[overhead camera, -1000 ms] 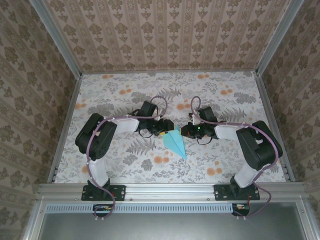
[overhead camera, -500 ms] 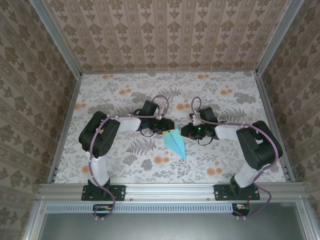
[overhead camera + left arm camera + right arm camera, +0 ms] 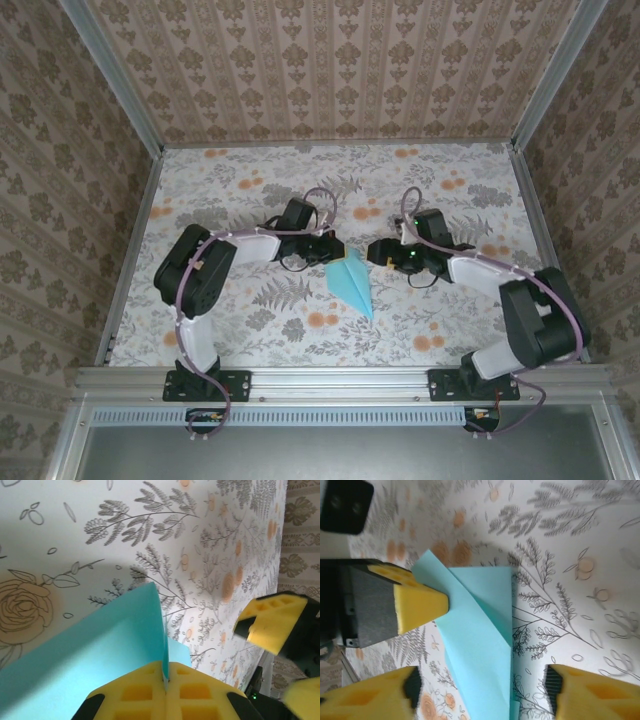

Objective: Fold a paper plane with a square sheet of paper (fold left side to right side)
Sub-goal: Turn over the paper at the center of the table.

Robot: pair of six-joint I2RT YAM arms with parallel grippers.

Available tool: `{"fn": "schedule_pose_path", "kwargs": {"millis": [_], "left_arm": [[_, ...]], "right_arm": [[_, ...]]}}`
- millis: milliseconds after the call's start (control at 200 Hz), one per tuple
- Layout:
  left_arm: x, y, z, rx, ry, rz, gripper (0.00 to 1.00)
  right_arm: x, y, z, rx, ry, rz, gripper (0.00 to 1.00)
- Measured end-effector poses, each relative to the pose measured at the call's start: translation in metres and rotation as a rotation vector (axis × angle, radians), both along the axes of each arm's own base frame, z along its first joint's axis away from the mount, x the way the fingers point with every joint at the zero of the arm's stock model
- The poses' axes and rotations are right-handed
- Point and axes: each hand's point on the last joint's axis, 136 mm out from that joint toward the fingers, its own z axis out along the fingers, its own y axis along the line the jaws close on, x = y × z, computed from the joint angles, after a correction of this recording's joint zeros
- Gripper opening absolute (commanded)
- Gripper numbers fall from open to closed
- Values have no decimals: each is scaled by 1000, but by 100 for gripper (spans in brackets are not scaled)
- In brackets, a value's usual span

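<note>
The light blue sheet of paper (image 3: 351, 282) lies mid-table, folded into a narrow shape whose point faces the near edge. My left gripper (image 3: 335, 252) is at its far left corner, shut on a raised flap of the paper (image 3: 100, 650); the yellow pads meet on the thin edge at the left gripper (image 3: 166, 669). My right gripper (image 3: 375, 253) stands open just right of the paper's far end. In the right wrist view the paper (image 3: 480, 630) lies flat between and beyond the right gripper (image 3: 480, 692), touching neither of its fingers. A yellow left pad (image 3: 420, 605) rests on the paper's corner.
The floral tablecloth (image 3: 250, 190) covers the table. Metal frame rails (image 3: 130, 250) and patterned walls bound it on the left, right and far sides. The two grippers face each other a small gap apart.
The right gripper has opened, let go of the paper and drawn back to the right. The left gripper has shut on the paper's raised flap.
</note>
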Motion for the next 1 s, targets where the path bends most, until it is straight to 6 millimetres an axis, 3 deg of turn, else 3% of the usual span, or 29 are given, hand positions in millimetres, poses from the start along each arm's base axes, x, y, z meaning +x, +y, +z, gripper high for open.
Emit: {"fn": "schedule_pose_path", "kwargs": {"millis": [85, 285, 390, 495, 760, 1005], "left_arm": [[7, 2, 21, -18, -31, 8, 0], [42, 11, 103, -102, -190, 48, 0], [53, 18, 145, -150, -270, 68, 0], [57, 23, 172, -185, -316, 76, 0], [52, 21, 186, -240, -287, 67, 0], [50, 18, 192, -287, -257, 65, 0]], "right_arm": [[-2, -10, 18, 16, -48, -23, 99], [-13, -9, 51, 114, -94, -3, 100], [-21, 0, 56, 196, -69, 36, 100], [-33, 11, 56, 288, -35, 85, 100], [-46, 41, 53, 394, 4, 206, 100], [-26, 56, 36, 475, 48, 208, 95]]}}
